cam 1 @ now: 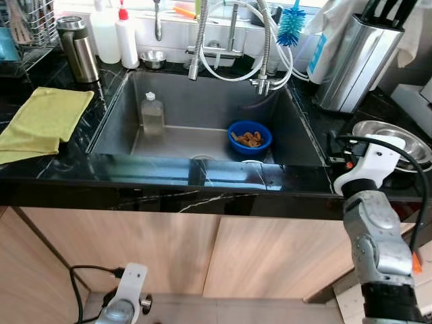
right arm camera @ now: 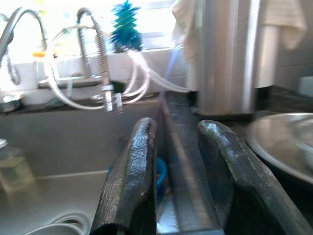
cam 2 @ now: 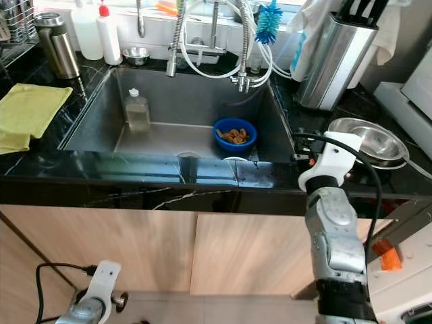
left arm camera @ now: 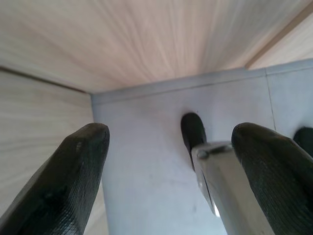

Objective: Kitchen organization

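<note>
The right gripper (right arm camera: 176, 171) is raised to the black stone counter (cam 1: 169, 177) at the sink's right front corner, its two black fingers (right arm camera: 129, 181) a narrow gap apart and holding nothing. Just beyond the fingertips and a little to their left, down in the steel sink (cam 1: 202, 101), sits a blue bowl (cam 1: 250, 137) with brown food scraps in it; farther left in the basin stands a small clear bottle (cam 1: 152, 113) with a pale cap. Close on the gripper's right lies a shiny steel bowl (cam 2: 368, 140) on the counter, and past that, toward the wall, a tall steel knife block (cam 1: 358, 61) with a white cloth draped behind it. A blue bottle brush (cam 1: 291, 25) stands behind the coiled spring faucet (cam 1: 266, 47) (hoses looping below it). Well away on the left of the counter are a yellow cloth (cam 1: 40, 121) and a steel flask (cam 1: 77, 48). The left gripper (left arm camera: 171, 166) hangs low beside the wooden cabinet doors (cam 1: 202, 250), fingers spread wide and empty above a grey floor.
</note>
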Controlling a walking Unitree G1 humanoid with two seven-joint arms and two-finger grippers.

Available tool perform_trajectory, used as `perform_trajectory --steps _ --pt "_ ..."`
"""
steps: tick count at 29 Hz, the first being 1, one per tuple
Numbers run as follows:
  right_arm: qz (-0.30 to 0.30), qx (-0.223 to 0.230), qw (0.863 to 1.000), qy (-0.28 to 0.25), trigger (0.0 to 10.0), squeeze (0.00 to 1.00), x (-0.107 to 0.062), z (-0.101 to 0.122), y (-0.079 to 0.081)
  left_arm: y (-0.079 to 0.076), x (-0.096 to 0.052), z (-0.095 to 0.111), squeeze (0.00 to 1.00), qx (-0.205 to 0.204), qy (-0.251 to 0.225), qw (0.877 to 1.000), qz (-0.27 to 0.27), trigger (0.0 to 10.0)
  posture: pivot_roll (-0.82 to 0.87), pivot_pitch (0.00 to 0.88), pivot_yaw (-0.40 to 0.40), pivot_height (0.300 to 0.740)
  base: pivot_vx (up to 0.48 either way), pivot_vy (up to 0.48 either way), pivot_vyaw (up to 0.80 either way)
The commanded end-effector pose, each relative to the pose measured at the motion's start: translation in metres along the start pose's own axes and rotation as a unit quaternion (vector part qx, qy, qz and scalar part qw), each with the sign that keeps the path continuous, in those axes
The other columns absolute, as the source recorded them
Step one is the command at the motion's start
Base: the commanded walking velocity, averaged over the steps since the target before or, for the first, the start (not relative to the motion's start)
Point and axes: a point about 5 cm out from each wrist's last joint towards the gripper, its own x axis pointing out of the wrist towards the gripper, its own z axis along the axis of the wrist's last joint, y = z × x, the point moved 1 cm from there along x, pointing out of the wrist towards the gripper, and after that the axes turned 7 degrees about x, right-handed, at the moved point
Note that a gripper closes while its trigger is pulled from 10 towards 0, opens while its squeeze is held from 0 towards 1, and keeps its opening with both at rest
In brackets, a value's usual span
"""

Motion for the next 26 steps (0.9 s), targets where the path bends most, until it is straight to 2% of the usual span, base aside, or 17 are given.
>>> perform_trajectory --steps 1,4,7,11,14,26 --pt "-0.010 -0.005 1.000 -0.013 10.0 0.00 -0.0011 0.0080 -0.0072 -0.0070 0.0004 0.0035 0.00 0.010 -0.001 1.000 -0.008 10.0 0.12 0.040 -0.106 0.740 0.240 -0.285 0.00" --pt "-0.012 -0.004 1.000 -0.016 10.0 0.00 -0.0005 0.0094 -0.0078 -0.0076 0.0005 0.0047 0.00 0.010 -0.003 1.000 -0.009 10.0 0.12 0.038 -0.106 0.740 0.244 -0.282 0.00" --pt "-0.011 -0.022 1.000 -0.009 10.0 0.00 -0.0005 0.0085 -0.0079 -0.0084 0.0005 0.0051 0.00 0.011 -0.004 1.000 -0.009 10.0 0.12 0.032 -0.106 0.740 0.249 -0.280 0.00" --pt "-0.011 -0.017 1.000 -0.011 10.0 0.00 -0.0008 0.0082 -0.0077 -0.0089 0.0004 0.0050 0.00 0.012 -0.005 1.000 -0.010 10.0 0.12 0.031 -0.106 0.740 0.250 -0.273 0.10" --pt "-0.015 -0.007 1.000 -0.011 10.0 0.00 -0.0008 0.0077 -0.0085 -0.0115 0.0004 0.0076 0.00 0.025 -0.013 0.999 -0.015 10.0 0.12 0.031 -0.108 0.740 0.084 0.000 0.00" --pt "-0.034 -0.009 0.999 -0.014 10.0 0.00 -0.0024 0.0107 -0.0166 -0.0154 0.0003 0.0130 0.00 0.020 -0.030 0.999 -0.021 10.0 0.12 0.039 -0.112 0.740 0.000 0.000 0.00"
